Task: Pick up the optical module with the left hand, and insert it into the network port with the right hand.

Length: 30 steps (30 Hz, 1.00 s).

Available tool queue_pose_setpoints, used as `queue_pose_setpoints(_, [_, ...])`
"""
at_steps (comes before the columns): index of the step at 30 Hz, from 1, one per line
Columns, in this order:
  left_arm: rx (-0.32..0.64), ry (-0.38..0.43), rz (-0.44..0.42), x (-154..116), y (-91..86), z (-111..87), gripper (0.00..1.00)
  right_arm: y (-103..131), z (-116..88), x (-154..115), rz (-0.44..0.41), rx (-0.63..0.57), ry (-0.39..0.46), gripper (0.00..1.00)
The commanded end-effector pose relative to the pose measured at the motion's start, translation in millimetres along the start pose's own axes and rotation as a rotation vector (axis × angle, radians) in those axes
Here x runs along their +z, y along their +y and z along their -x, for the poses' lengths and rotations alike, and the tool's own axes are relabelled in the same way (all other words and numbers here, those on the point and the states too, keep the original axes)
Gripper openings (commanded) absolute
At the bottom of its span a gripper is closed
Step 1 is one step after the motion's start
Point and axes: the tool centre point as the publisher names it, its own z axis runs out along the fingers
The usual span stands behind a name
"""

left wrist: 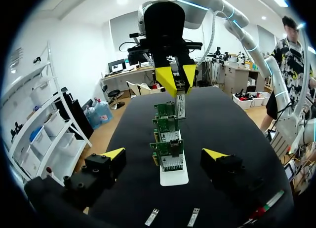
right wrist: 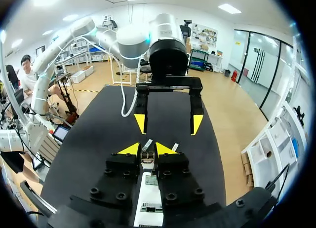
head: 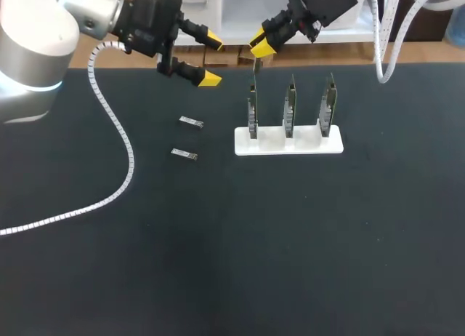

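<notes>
Optical module (left wrist: 180, 105) hangs upright over the black table (head: 290, 241), grasped by the fingers of the right gripper (head: 260, 45), directly over the leftmost green card (head: 252, 114) in the white stand (head: 305, 145). The left gripper (head: 211, 58) hovers nearby, fingers released. Two spare modules (head: 191, 121) lie left of the stand.

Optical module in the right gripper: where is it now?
In the head view the module hangs from the right gripper, just above the leftmost card in the white stand, near the table's far edge.
</notes>
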Motion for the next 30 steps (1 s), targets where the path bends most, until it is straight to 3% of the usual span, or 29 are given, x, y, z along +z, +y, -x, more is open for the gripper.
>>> queue_pose_setpoints(1, [-0.001, 0.004, -0.002, -0.1, 0.3, 0.2, 1.00, -4.1, 3.1, 3.3, 0.021, -0.003, 0.015, 0.00])
queue_pose_setpoints(30, [-0.001, 0.004, -0.002, -0.1, 0.3, 0.2, 1.00, -7.1, -27.3, 26.6, 0.146, 0.093, 0.069, 0.00])
